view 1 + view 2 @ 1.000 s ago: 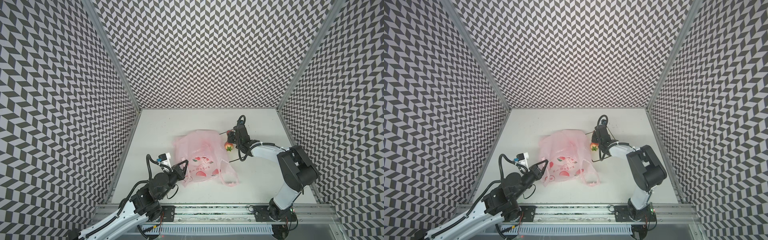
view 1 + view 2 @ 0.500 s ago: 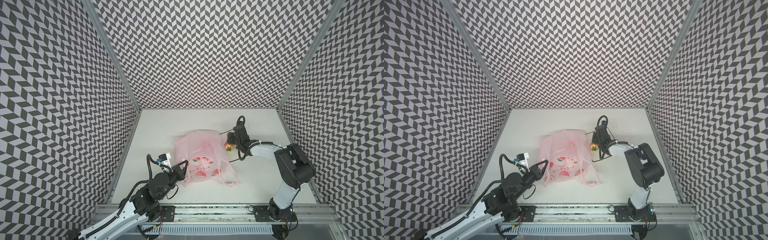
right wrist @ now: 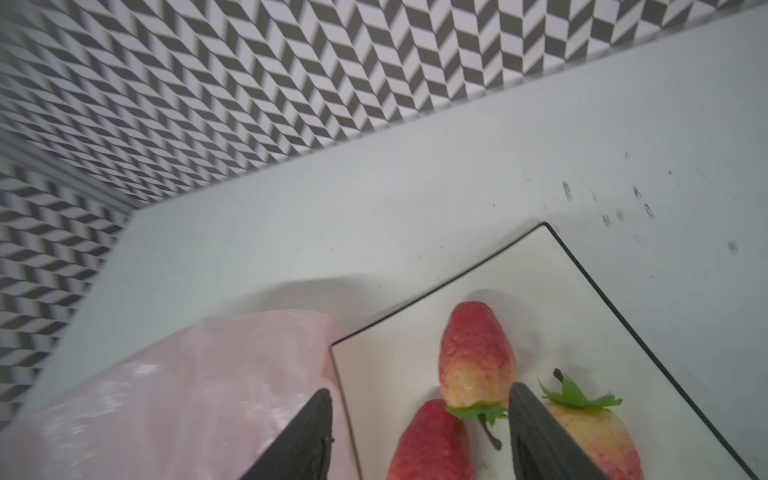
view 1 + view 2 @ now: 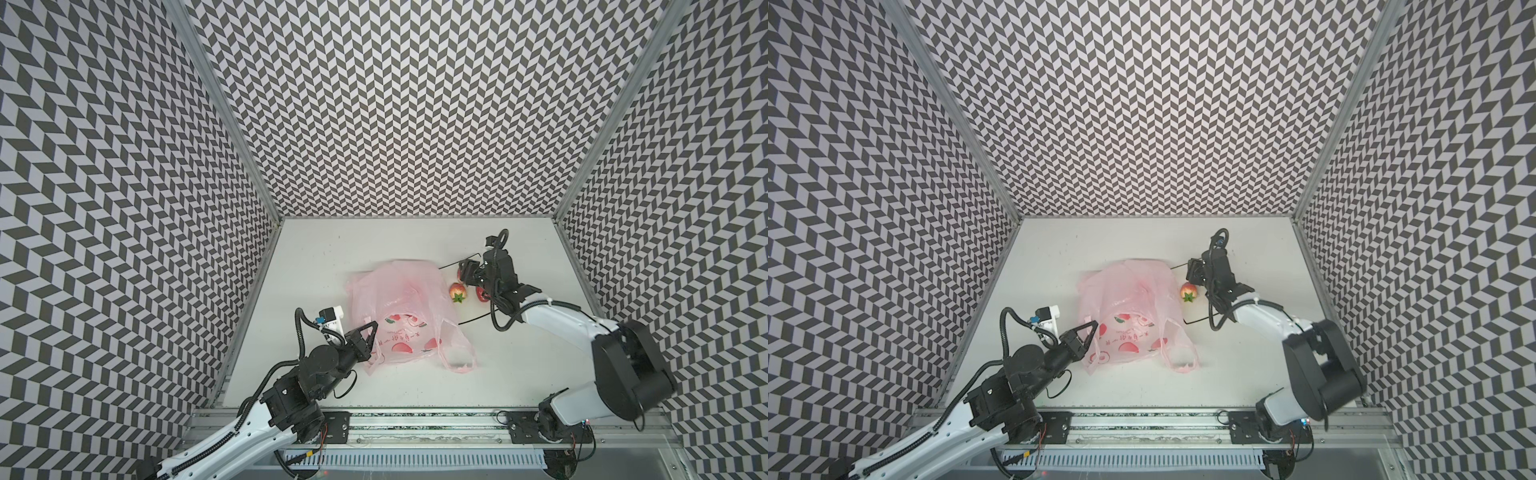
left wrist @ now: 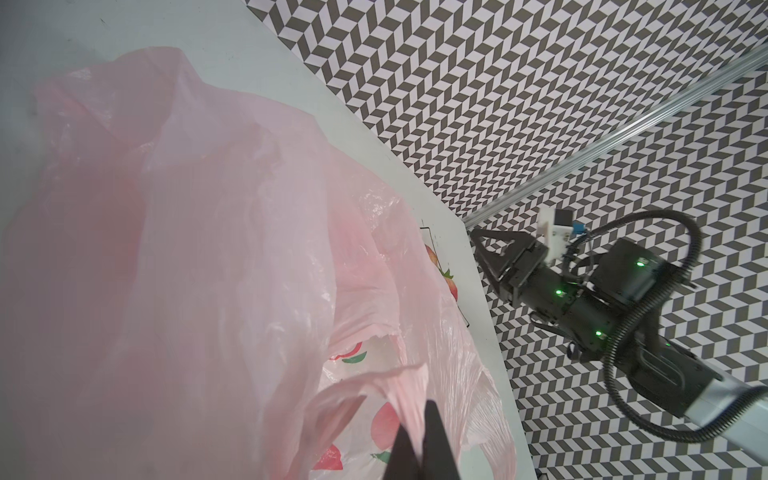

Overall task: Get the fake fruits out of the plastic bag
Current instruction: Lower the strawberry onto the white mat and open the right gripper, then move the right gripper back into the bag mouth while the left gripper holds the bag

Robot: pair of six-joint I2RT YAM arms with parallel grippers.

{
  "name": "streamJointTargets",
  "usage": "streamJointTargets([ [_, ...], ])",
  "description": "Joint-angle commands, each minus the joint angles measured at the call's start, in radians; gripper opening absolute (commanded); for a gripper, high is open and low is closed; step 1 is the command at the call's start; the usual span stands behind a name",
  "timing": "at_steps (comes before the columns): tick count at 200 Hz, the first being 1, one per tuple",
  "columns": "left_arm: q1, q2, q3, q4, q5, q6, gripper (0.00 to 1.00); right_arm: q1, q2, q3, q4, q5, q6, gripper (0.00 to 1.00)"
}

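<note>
The pale-pink plastic bag (image 4: 399, 303) (image 4: 1125, 299) lies crumpled mid-table, and its contents do not show. My left gripper (image 4: 368, 332) (image 5: 419, 440) is shut on a bunched strip of the bag's rim near a handle. Three fake strawberries (image 3: 476, 357) (image 3: 432, 444) (image 3: 590, 436) lie on the white black-rimmed plate (image 3: 582, 266) just right of the bag (image 3: 187, 395). My right gripper (image 3: 419, 390) (image 4: 467, 276) hangs open low over them and holds nothing. In both top views one strawberry (image 4: 457, 291) (image 4: 1188, 291) shows clearly beside its fingers.
The plate's thin rim (image 4: 473, 320) (image 4: 1196, 321) is partly under the bag's right edge. One loop handle (image 4: 457, 361) trails toward the front. Patterned walls close the left, back and right sides, and a metal rail (image 4: 415, 415) runs along the front.
My right gripper has opened and let a strawberry down onto the plate. The left gripper has kept its hold on the bag without moving.
</note>
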Motion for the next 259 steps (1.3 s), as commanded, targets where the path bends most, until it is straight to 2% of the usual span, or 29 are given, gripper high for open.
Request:
streamJointTargets([
  [1, 0.004, 0.015, 0.04, 0.037, -0.002, 0.024, 0.0, 0.049, -0.12, -0.041, 0.045, -0.143, 0.012, 0.6],
  [25, 0.004, 0.01, 0.05, 0.032, -0.014, 0.027, 0.0, 0.194, -0.225, -0.041, 0.004, -0.136, -0.021, 0.56],
  [50, 0.004, 0.0, 0.049, 0.035, -0.014, 0.033, 0.0, 0.346, -0.24, -0.04, -0.011, -0.139, -0.024, 0.5],
  [81, 0.004, -0.008, 0.056, 0.031, -0.014, 0.04, 0.0, 0.522, -0.149, -0.032, 0.002, -0.11, -0.043, 0.47],
  [110, 0.004, -0.017, 0.068, 0.016, -0.019, 0.05, 0.0, 0.612, -0.003, -0.001, 0.012, -0.093, -0.082, 0.45],
  [144, 0.004, -0.031, 0.078, 0.009, -0.023, 0.061, 0.0, 0.629, 0.159, 0.043, 0.03, -0.05, -0.151, 0.44],
  [169, 0.004, -0.037, 0.079, 0.01, -0.02, 0.063, 0.0, 0.627, 0.242, 0.083, 0.059, 0.11, -0.183, 0.46],
  [202, 0.004, -0.037, 0.093, -0.007, -0.006, 0.074, 0.0, 0.619, 0.352, 0.15, 0.108, 0.322, -0.222, 0.53],
  [231, 0.004, -0.031, 0.112, -0.03, 0.002, 0.082, 0.0, 0.603, 0.44, 0.197, 0.153, 0.433, -0.239, 0.58],
  [259, 0.004, -0.026, 0.123, -0.028, 0.027, 0.094, 0.0, 0.59, 0.518, 0.238, 0.196, 0.487, -0.241, 0.63],
])
